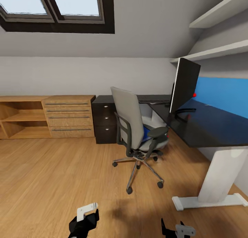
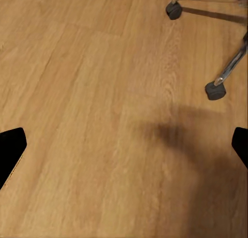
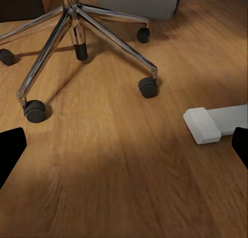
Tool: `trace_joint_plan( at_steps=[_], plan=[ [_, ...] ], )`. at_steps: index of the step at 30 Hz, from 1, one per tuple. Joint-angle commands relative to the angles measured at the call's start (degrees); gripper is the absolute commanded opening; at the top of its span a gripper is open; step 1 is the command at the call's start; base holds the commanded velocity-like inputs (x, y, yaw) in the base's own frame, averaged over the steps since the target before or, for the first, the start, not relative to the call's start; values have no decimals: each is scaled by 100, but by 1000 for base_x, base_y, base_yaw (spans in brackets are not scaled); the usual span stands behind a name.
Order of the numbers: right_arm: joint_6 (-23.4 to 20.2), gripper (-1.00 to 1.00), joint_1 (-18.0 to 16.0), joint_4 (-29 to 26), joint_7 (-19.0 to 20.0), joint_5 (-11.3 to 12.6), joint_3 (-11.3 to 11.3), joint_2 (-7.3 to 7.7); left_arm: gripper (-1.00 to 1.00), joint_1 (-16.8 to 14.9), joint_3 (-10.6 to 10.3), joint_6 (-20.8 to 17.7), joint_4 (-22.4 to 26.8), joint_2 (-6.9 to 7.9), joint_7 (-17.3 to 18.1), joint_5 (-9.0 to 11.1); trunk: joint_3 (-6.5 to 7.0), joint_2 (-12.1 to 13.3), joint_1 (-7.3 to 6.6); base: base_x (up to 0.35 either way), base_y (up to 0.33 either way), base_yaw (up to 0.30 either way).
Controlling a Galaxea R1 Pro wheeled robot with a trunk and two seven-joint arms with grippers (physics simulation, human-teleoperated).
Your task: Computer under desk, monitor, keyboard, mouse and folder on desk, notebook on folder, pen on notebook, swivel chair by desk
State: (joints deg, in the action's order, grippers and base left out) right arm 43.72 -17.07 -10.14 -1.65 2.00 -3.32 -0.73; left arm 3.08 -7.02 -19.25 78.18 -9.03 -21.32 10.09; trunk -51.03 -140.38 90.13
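Note:
The grey swivel chair (image 1: 132, 126) stands on the wood floor, turned toward the black desk (image 1: 210, 126), with the blue folder (image 1: 146, 133) on its seat. On the desk the wide monitor (image 1: 185, 83) stands upright, seen edge-on. A slim dark shape on the desk's far wing looks like the keyboard (image 1: 154, 101). A light grey box, probably the computer (image 3: 139, 1), sits beyond the chair base (image 3: 72, 26). My left gripper (image 1: 84, 220) (image 2: 124, 150) and right gripper (image 1: 177, 229) (image 3: 124, 147) hang low over the floor, both open and holding nothing. Mouse, notebook and pen are out of view.
A light wood cabinet (image 1: 69, 115) with shelves lines the far wall beside the dark drawer pedestal (image 1: 105, 119). The desk's white leg and foot (image 1: 213, 193) (image 3: 212, 123) stand at right. Chair casters (image 2: 215, 90) are near my left gripper. Wall shelves (image 1: 220, 48) hang above the desk.

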Motion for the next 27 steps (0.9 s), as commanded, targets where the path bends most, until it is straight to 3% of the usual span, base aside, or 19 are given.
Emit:
trace_joint_plan(
  at_steps=[1,8,15,27],
  plan=[
    [18,100,-4,3,15,2,-29,-4,100,-1,-14,-97,114,-25,-129,57,-23,-44,22,0,0,175],
    [14,100,-6,18,11,2,-28,-5,100,-1,-170,-693,584,-83,-358,64,-153,-287,157,0,0,212],
    [7,100,-5,21,9,5,-33,8,100,-1,-157,-781,945,-41,-367,73,-308,-296,175,0,0,230],
    [13,100,-4,12,7,3,-40,-32,100,-1,-225,-759,758,21,-340,55,-308,-296,175,0,0,21]
  ],
)
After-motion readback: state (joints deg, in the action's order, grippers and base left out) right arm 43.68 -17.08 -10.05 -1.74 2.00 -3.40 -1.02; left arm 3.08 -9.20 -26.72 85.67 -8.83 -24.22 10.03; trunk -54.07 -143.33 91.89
